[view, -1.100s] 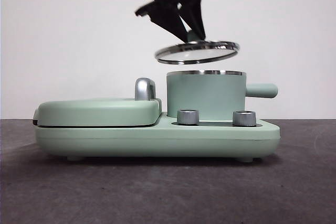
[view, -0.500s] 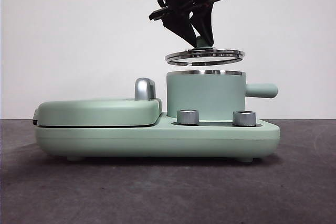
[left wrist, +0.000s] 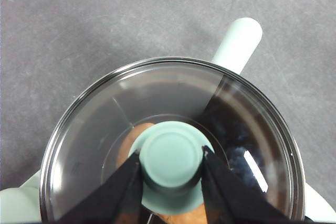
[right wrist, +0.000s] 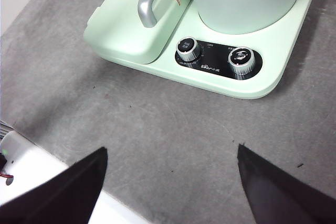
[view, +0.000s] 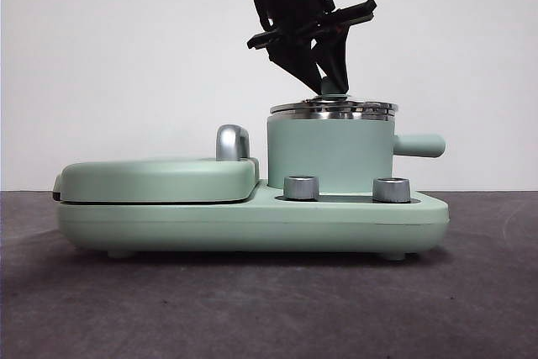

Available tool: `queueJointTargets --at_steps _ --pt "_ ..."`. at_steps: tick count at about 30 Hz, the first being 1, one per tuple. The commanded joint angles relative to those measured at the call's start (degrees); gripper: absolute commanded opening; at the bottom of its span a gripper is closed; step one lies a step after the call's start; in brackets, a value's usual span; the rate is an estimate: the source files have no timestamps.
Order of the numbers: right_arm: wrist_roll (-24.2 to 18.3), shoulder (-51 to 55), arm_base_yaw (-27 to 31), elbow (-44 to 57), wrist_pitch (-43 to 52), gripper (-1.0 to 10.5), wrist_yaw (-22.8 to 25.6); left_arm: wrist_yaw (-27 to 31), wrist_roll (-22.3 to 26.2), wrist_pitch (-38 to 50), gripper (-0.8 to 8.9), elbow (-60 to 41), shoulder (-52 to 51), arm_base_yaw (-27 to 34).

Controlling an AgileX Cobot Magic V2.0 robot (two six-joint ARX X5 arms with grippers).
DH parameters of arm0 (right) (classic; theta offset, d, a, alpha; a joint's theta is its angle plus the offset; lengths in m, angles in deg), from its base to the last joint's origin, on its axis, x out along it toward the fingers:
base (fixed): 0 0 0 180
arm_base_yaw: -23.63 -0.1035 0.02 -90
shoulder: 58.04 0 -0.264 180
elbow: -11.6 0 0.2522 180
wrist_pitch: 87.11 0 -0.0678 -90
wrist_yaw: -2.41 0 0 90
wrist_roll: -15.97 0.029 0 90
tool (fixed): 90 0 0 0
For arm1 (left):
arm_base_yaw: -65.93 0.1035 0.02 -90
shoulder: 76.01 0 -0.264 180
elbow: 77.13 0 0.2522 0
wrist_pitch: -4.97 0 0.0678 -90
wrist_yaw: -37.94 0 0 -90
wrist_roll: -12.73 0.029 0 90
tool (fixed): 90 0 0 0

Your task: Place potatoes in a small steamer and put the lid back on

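Observation:
The lid (view: 334, 108) lies level on the steel rim of the small steamer (view: 329, 153). My left gripper (view: 332, 86) comes down from above and is shut on the lid's mint-green knob (left wrist: 171, 156). In the left wrist view both black jaws press the knob's sides. Through the glass an orange-brown potato (left wrist: 127, 149) shows inside the pot. The steamer's side handle (left wrist: 239, 43) sticks out beyond the lid. My right gripper (right wrist: 170, 182) hangs open over the table in front of the appliance, with nothing between its jaws.
The steamer stands on a mint-green appliance base (view: 252, 220) with two steel dials (right wrist: 188, 49) (right wrist: 241, 60). Beside the pot lies the flat griddle cover (view: 155, 178) with its chrome handle (view: 232, 142). A white table edge (right wrist: 31, 182) shows near the right gripper.
The left gripper has carried the lid down and a little right. It hung tilted above the pot, then level just over it, and now rests on the rim.

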Motion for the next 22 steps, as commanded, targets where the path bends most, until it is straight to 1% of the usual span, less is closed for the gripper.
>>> queueJointTargets --at_steps 1,3,5,11,22 --pt "0.6 -0.3 -0.4 -0.4 0.6 3.9 -0.2 -0.1 0.4 0.9 0.08 2.1 1.9 -0.5" --pt "0.6 -0.3 -0.4 -0.4 0.6 3.9 -0.2 -0.1 0.7 1.1 0.08 2.1 1.9 -0.5" --pt "0.7 -0.3 -0.4 -0.4 0.6 3.9 -0.2 -0.1 2.0 0.9 0.08 2.1 1.9 -0.5" --pt "0.8 -0.3 -0.4 -0.4 0.6 3.9 -0.2 0.5 3.0 -0.1 0.08 2.1 1.9 -0.5" --pt "0.8 -0.3 -0.4 -0.4 0.6 3.9 -0.2 1.4 3.0 -0.8 0.08 2.1 1.9 0.2"
